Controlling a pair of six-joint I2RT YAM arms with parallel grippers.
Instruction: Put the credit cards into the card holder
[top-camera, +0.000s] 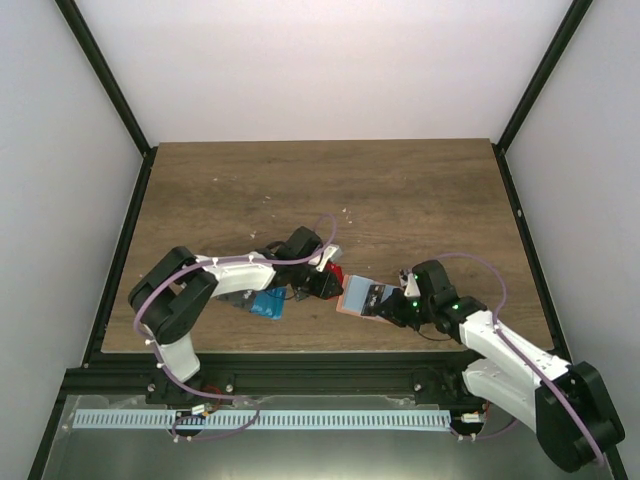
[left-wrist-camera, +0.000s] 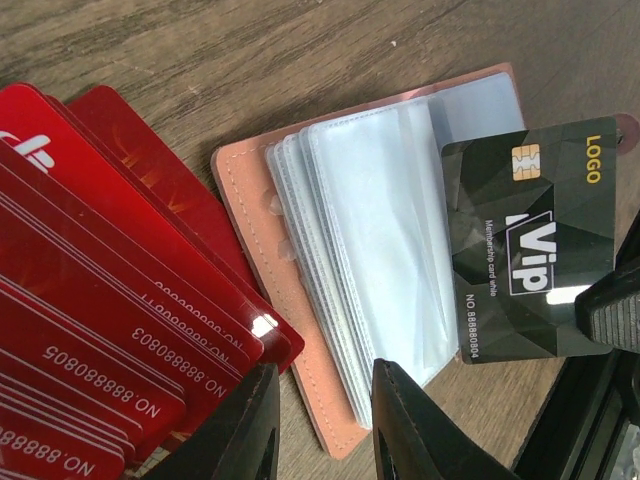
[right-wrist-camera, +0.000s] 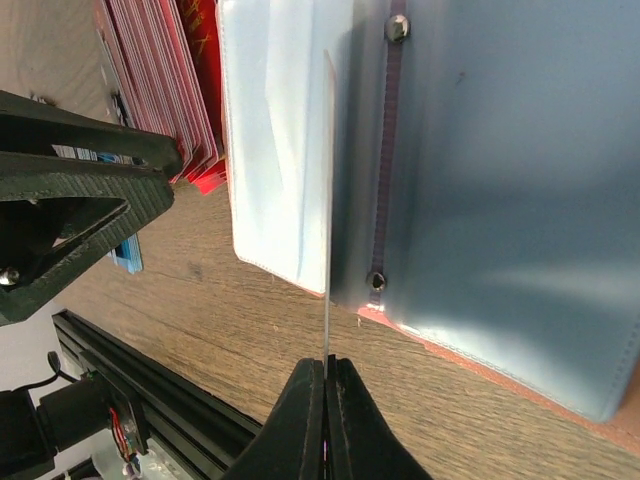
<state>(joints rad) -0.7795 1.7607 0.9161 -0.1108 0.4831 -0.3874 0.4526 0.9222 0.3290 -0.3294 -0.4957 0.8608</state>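
Two end effectors meet at one card holder (left-wrist-camera: 262, 290), tan-pink, lying open on the wooden counter (top-camera: 400, 190) near its front edge, with its clear sleeves (left-wrist-camera: 370, 260) fanned upward. Right end effector (right-wrist-camera: 325, 395): pinched tight on one edge of a black card (left-wrist-camera: 530, 250), which it holds against the outer side of the sleeves; left end effector (left-wrist-camera: 320, 420): fingers parted, nothing clamped, poised over the holder's near edge. Other credit cards: a fanned stack of red cards (left-wrist-camera: 90, 300) just beside the holder, and blue cards (top-camera: 268, 304) farther left on the counter.
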